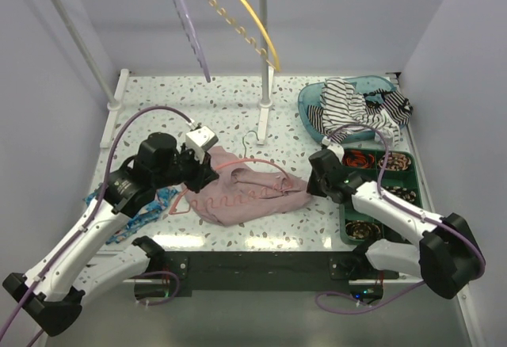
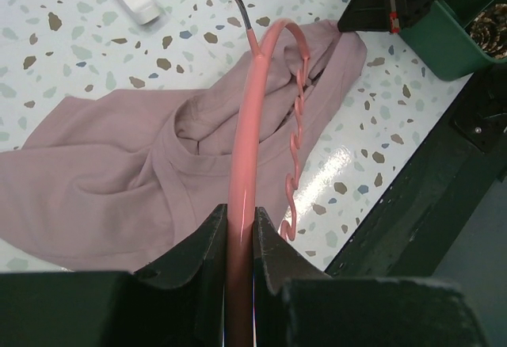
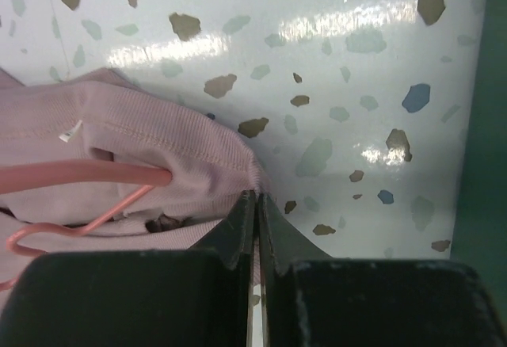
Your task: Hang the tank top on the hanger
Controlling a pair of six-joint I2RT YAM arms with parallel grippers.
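The hanger (image 1: 238, 162) is held up at its left part over the speckled worktop (image 1: 198, 109), sloping down to the right, with its long axis running left to right, the right end a little farther back; its metal hook points away from the arm bases, toward the rack post; its notched edge faces the near side; the tank top (image 1: 253, 196) lies crumpled under and around it near the middle of the worktop, stretched along the same left-to-right line, and the right end of the hoop is tucked inside a fold of the fabric; the left arm (image 1: 87, 236) reaches diagonally from the near left corner toward the centre, wrist bent over, and the left jaws stand narrowly parted and clamped on the hanger's smooth coral bar at its left part; the right arm (image 1: 396, 216) stretches low from the near right corner toward the centre, and the right jaws are pressed fully together at the stitched hem on the tank top's right end; whether a fold of cloth is caught between them I cannot tell; a blue floral cloth (image 1: 150, 208) lies partly under the left arm; at the back right a teal basket (image 1: 313, 105) holds a black-and-white striped garment (image 1: 352, 101); along the right edge a green tray (image 2: 440, 42) with several compartments holds small coiled items too small to name; a lilac hanger (image 1: 195, 46) and a yellow hanger (image 1: 273, 58) hang above the back of the worktop.
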